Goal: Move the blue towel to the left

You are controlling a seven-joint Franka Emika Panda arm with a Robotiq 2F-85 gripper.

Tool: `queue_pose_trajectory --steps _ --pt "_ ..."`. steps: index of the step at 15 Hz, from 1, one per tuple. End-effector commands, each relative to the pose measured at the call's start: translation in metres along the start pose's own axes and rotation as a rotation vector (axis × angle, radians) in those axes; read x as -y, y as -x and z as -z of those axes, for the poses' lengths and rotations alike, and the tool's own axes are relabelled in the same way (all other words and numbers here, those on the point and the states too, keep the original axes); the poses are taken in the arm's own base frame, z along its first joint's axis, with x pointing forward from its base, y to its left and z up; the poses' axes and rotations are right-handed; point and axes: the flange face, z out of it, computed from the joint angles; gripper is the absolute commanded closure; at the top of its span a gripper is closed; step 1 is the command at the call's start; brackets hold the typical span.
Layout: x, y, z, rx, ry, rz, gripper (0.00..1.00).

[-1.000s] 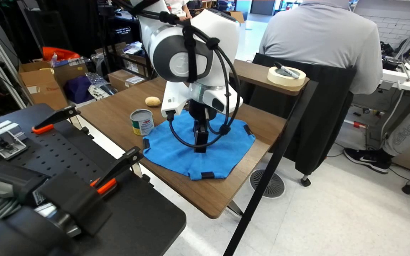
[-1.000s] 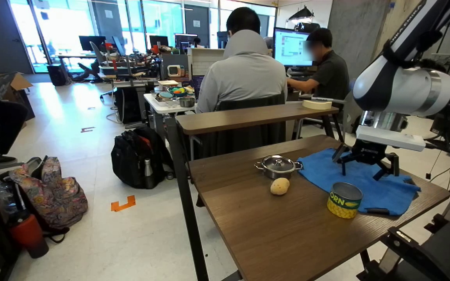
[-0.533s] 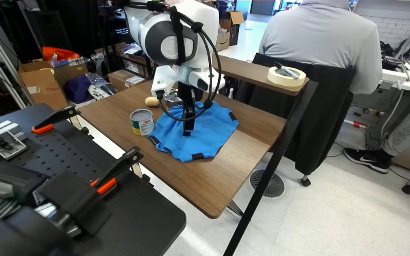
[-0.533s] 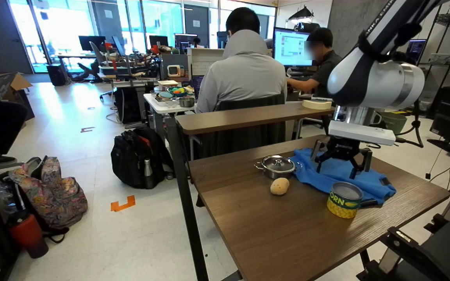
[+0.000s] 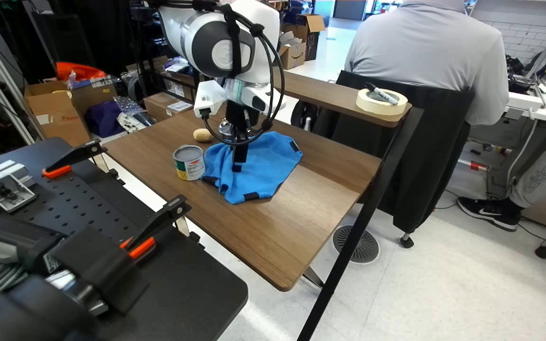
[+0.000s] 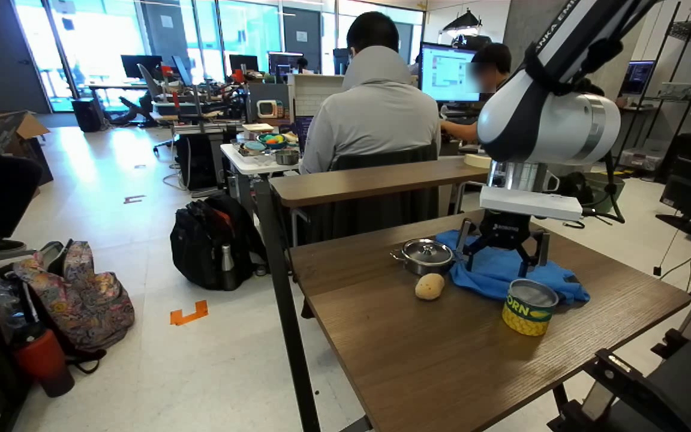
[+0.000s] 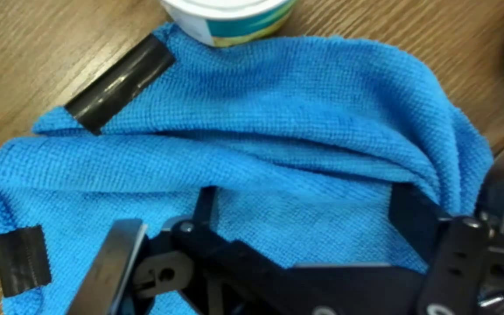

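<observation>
Counter (image 6: 393, 348): one can (image 6: 528, 313), one potato (image 6: 429, 287), one lidded pot (image 6: 427, 258)
Blue towel (image 5: 273, 161): one lies rumpled beside can and pot
End effector (image 6: 497, 267): one, spread apart over the towel

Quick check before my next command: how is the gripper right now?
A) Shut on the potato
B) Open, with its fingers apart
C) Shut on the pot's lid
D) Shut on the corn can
B: in the wrist view the fingers of the gripper stand well apart, with blue towel showing between them.
</observation>
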Motion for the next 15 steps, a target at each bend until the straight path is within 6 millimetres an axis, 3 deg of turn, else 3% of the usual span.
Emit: queue_pose_trajectory --steps 1,6,11,12,13,15 --pt "0.002 0.001 0.006 0.003 0.01 -0.013 0.0" --pt "-0.03 0.027 0.036 -0.001 0.002 -0.099 0.0" --pt "-0.088 0.066 0.085 0.018 -0.021 -0.184 0.0" --pt "-0.094 0.073 0.093 0.021 -0.019 -0.165 0.0" --pt "-0.075 0.047 0.07 0.02 0.007 -0.16 0.0" --pt "-0.087 0.062 0.086 0.024 -0.002 -0.168 0.0"
